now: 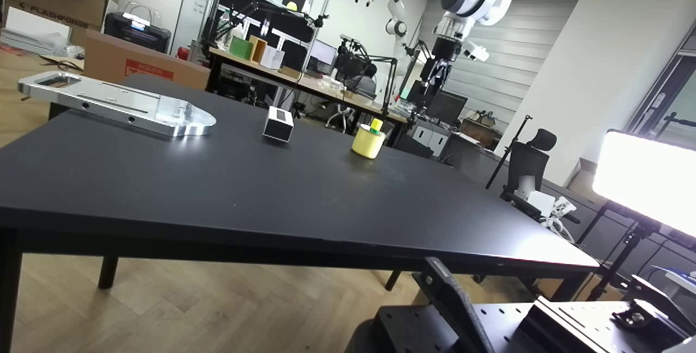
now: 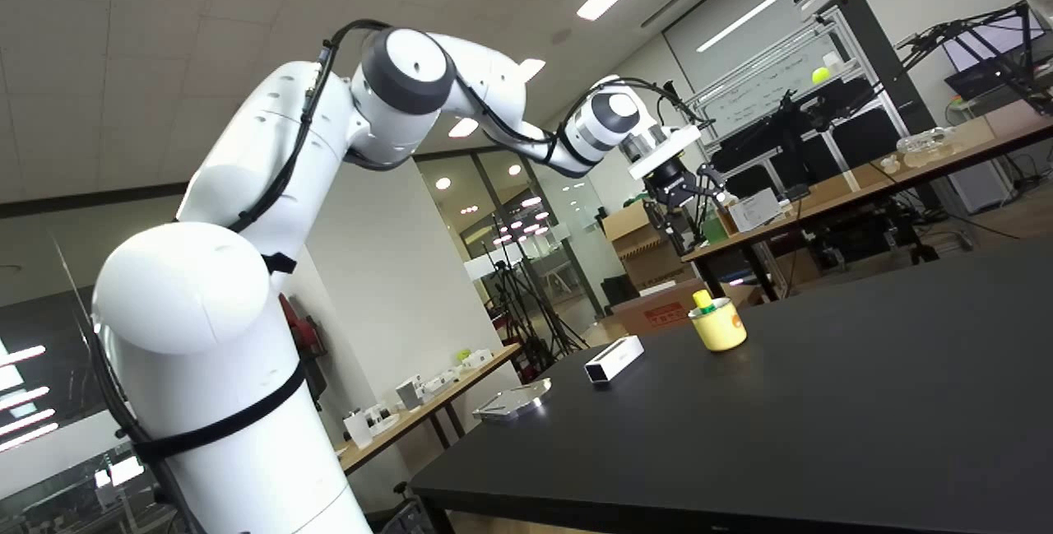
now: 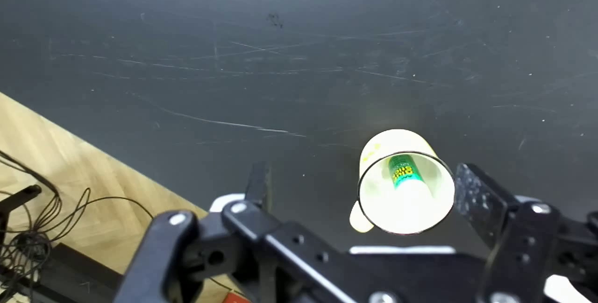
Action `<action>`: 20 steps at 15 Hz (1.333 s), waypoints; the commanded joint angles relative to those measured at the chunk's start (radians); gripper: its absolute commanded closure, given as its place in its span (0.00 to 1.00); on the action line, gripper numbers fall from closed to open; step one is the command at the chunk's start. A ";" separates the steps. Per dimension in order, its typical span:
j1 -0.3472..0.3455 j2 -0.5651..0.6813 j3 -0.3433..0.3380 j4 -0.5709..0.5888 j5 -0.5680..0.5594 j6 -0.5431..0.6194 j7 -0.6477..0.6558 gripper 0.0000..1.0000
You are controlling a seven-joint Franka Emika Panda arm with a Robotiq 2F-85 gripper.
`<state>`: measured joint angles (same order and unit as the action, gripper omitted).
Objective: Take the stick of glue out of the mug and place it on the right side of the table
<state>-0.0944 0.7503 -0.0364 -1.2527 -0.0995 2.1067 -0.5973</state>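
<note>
A pale yellow mug stands upright on the black table; it also shows in an exterior view and in the wrist view. A green glue stick with a yellow cap leans inside it. Its top sticks out above the rim in both exterior views. In the wrist view its green label shows, while its cap is washed out by glare. My gripper is open and empty, high above the table. In the wrist view the mug appears between the fingers, closer to the right-hand one.
A white box with a dark end stands near the mug, also seen in an exterior view. A silver metal plate lies farther along the table. The table edge shows at lower left in the wrist view, with cables beyond.
</note>
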 commanded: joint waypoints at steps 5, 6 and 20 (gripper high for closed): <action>0.037 0.302 0.046 0.405 -0.012 -0.223 0.051 0.00; 0.037 0.329 0.053 0.435 -0.006 -0.231 0.042 0.00; 0.040 0.535 0.092 0.634 0.036 -0.145 0.022 0.00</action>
<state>-0.0537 1.2397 0.0476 -0.6975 -0.0737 1.9631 -0.5723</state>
